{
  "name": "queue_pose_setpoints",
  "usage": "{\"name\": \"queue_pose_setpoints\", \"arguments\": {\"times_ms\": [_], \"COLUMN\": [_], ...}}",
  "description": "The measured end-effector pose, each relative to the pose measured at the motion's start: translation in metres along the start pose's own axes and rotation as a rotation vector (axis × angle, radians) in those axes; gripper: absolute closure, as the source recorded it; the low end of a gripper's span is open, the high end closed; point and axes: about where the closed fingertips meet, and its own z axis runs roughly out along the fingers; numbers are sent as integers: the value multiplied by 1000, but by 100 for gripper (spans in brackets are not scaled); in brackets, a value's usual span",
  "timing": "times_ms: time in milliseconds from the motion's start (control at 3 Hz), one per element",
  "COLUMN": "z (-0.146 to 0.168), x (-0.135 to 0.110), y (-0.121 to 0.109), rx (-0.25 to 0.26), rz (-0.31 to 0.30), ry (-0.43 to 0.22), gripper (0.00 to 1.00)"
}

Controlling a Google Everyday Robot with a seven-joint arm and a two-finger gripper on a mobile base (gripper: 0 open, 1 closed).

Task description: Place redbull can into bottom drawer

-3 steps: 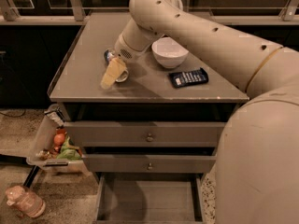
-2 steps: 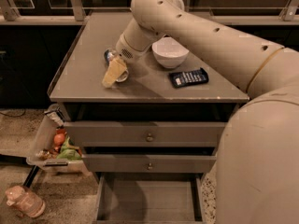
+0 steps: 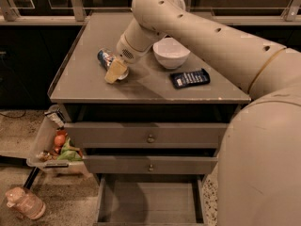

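The redbull can [image 3: 105, 57], blue and silver, lies tilted on the grey cabinet top [image 3: 84, 84] left of the middle. My gripper [image 3: 115, 71] comes down from the right and sits right against the can's right end, hiding part of it. The bottom drawer [image 3: 149, 200] is pulled out below, and its flat grey inside shows with nothing in it. The two upper drawers [image 3: 149, 135] are shut.
A white bowl [image 3: 170, 52] stands just right of the gripper. A dark blue flat packet [image 3: 189, 78] lies near the front right of the top. A clear bin of colourful items [image 3: 52, 147] hangs at the cabinet's left. A pink jug [image 3: 26, 202] lies on the floor.
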Motion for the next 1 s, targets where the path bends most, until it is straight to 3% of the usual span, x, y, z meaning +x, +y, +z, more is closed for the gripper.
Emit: {"name": "queue_pose_setpoints", "arguments": {"times_ms": [333,667,1000], "z": [0,0,-2], "x": [0,0,-4], "y": [0,0,9], "rx": [0,0,-56], "rz": [0,0,-41], "ry": [0,0,-37], "gripper": [87,100,100]}}
